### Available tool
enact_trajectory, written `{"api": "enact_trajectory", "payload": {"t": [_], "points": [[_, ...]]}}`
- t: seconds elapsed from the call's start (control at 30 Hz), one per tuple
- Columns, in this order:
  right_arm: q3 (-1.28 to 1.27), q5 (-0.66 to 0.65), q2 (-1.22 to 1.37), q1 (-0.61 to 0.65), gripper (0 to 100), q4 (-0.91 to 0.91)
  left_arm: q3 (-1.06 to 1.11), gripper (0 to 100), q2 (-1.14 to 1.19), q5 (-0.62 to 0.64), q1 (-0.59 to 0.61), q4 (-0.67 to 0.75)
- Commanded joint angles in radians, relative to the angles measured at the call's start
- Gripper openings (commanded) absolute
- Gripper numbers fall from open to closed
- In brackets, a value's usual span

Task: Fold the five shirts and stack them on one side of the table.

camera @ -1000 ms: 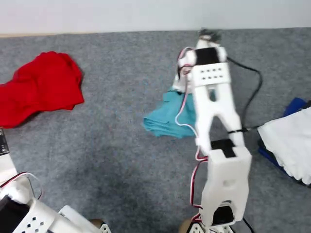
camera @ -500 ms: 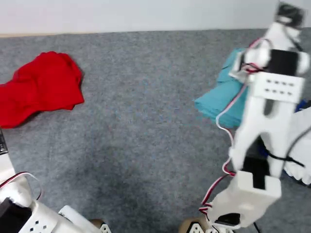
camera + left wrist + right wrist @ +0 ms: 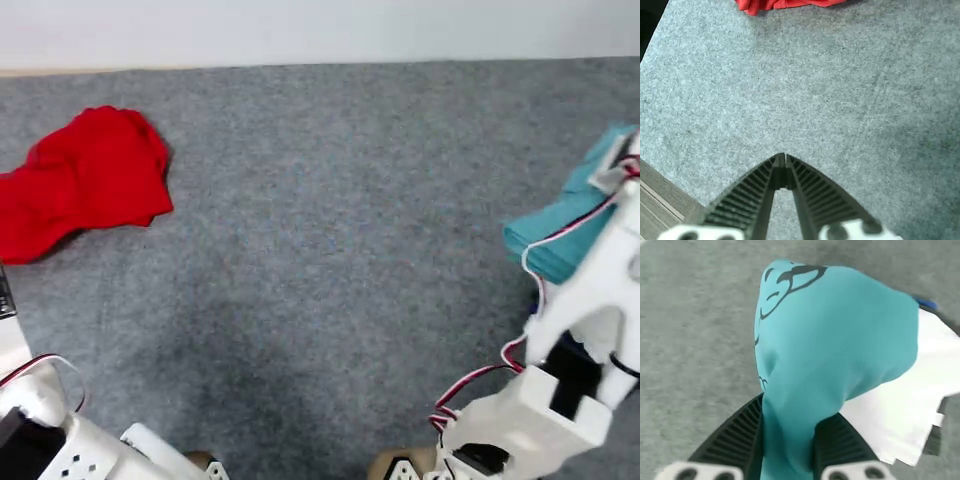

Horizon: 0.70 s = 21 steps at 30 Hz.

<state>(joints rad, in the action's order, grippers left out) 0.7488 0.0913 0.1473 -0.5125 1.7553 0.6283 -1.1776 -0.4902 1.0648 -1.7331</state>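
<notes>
Two white robot arms work at a worktop [image 3: 330,220] covered in grey felt. The jaws of the right arm [image 3: 520,420] are clamped on a teal shirt [image 3: 840,340]. Its bunched cloth runs down between them and balloons out ahead of their tips, with a black printed design on the far part. Below and just beyond those jaws lies a folded white shirt [image 3: 895,415], with a sliver of blue cloth [image 3: 924,304] at its far edge. The teal shirt hangs over the white one; whether they touch cannot be told. The jaws of the left arm [image 3: 80,445] are closed, tips meeting, holding nothing, above bare felt. Well ahead of them lies a crumpled red shirt [image 3: 785,4], far from the teal one.
</notes>
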Motion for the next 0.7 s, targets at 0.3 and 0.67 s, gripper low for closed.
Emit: {"api": "enact_trajectory", "payload": {"t": [0.3,0.67], "points": [[-0.023,-0.15,0.226,-0.24,0.8,-0.117,-0.031,1,-0.002,0.003,-0.002,-0.018],[-0.023,-0.379,0.371,-0.334,2.6,-0.229,-0.025,1,-0.002,0.003,-0.002,-0.018]]}}
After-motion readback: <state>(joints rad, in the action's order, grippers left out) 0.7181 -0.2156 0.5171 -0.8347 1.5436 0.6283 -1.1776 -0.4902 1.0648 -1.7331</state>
